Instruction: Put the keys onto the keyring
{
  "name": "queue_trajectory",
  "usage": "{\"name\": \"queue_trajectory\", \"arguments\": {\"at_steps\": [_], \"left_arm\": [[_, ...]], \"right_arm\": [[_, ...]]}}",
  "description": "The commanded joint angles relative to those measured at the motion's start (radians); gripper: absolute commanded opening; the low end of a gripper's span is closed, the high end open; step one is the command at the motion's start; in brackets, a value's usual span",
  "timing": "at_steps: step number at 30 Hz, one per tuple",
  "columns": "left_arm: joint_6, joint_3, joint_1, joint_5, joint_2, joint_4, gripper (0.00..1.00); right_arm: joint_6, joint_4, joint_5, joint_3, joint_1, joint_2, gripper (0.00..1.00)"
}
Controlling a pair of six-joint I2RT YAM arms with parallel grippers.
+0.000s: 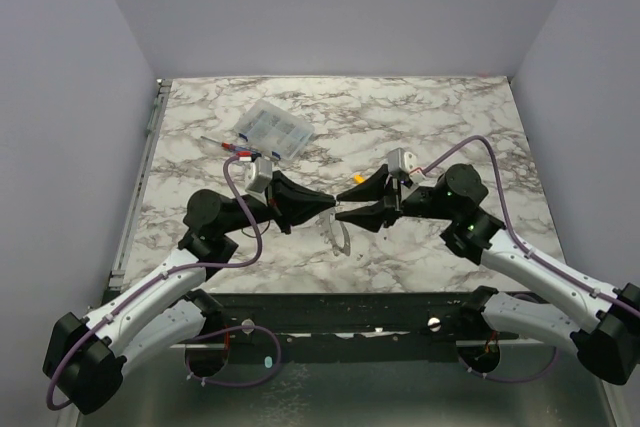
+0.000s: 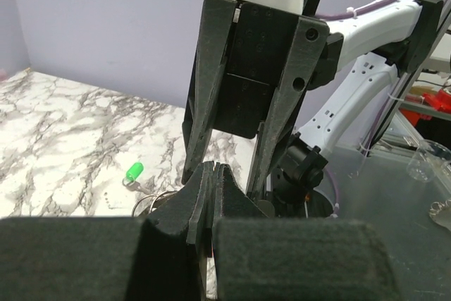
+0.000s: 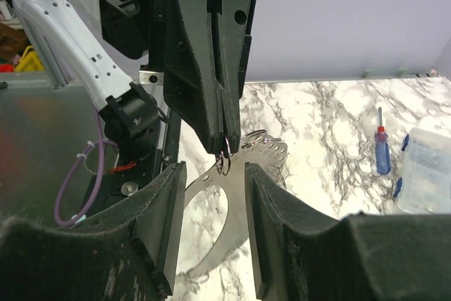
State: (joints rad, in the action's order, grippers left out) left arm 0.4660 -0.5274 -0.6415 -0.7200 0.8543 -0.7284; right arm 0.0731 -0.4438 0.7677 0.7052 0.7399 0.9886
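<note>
2 grippers meet tip to tip. We find the left gripper (image 3: 224,147) pinched shut on the keyring (image 3: 268,156), right gripper (image 3: 211,177) half open astride it. The key (image 2: 134,171) lies on the table (image 2: 56,125); left should hold steady.

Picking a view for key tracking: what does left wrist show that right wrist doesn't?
Left wrist only: the green-headed key lying on the marble table. Right wrist only: the left tool pinching the keyring, plus the screwdriver and clear box. Both: left tool shut, right tool open, tips facing.
</note>
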Motion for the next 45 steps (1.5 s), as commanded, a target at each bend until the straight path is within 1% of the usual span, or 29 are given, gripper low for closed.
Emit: {"name": "queue_trajectory", "arguments": {"at_steps": [1,5,8,12,15,19,20,23,25,26,30,34,38,39,40,41,42,45], "left_arm": [[-0.05,-0.037,-0.001,-0.019,-0.026,0.04,0.0],[-0.078,-0.047,-0.001,-0.003,-0.025,0.082,0.0],[-0.084,-0.051,-0.001,-0.004,-0.023,0.09,0.0],[-0.095,-0.047,-0.001,0.009,-0.028,0.099,0.0],[-0.117,-0.038,-0.001,0.028,-0.04,0.1,0.0],[-0.15,-0.033,-0.001,0.036,-0.055,0.113,0.0],[-0.165,-0.031,-0.001,0.043,-0.061,0.122,0.0],[-0.202,-0.023,-0.001,0.074,-0.088,0.147,0.0],[-0.218,-0.017,0.0,0.083,-0.099,0.156,0.0],[-0.225,-0.016,-0.001,0.085,-0.101,0.162,0.0],[-0.241,-0.024,-0.001,0.094,-0.093,0.189,0.0],[-0.266,-0.032,-0.001,0.129,-0.092,0.229,0.0],[-0.281,-0.038,-0.003,0.154,-0.09,0.256,0.0],[-0.284,-0.039,-0.002,0.16,-0.09,0.261,0.0],[-0.287,-0.039,-0.004,0.167,-0.092,0.265,0.0],[-0.288,-0.04,-0.003,0.172,-0.092,0.27,0.0],[-0.289,-0.04,-0.003,0.181,-0.093,0.274,0.0],[-0.293,-0.042,-0.002,0.205,-0.097,0.28,0.0]], "right_arm": [[-0.056,0.087,-0.062,0.037,0.005,-0.025,0.44],[-0.064,0.107,-0.126,0.035,0.005,-0.056,0.43],[-0.061,0.084,-0.228,0.012,0.004,-0.093,0.44],[-0.057,0.077,-0.377,-0.027,0.005,-0.156,0.47],[-0.023,0.085,-0.52,-0.059,0.004,-0.208,0.51],[0.095,0.111,-0.751,-0.106,0.005,-0.264,0.61],[0.115,0.143,-0.81,-0.108,0.004,-0.269,0.63],[0.163,0.31,-0.941,-0.055,0.004,-0.246,0.68],[0.204,0.407,-1.042,-0.022,0.005,-0.216,0.74],[0.224,0.436,-1.085,-0.01,0.004,-0.204,0.77],[0.325,0.596,-1.243,0.038,0.003,-0.174,0.84],[0.438,0.707,-1.377,0.072,0.004,-0.145,0.86],[0.606,0.856,-1.531,0.105,0.003,-0.078,0.86],[0.652,0.896,-1.541,0.115,0.001,-0.05,0.87],[0.693,0.937,-1.53,0.126,-0.007,-0.019,0.9],[0.744,0.979,-1.508,0.138,-0.019,0.012,0.96],[0.753,0.995,-1.472,0.144,-0.032,0.043,0.99],[0.686,0.981,-1.357,0.168,-0.084,0.117,1.0]]}}
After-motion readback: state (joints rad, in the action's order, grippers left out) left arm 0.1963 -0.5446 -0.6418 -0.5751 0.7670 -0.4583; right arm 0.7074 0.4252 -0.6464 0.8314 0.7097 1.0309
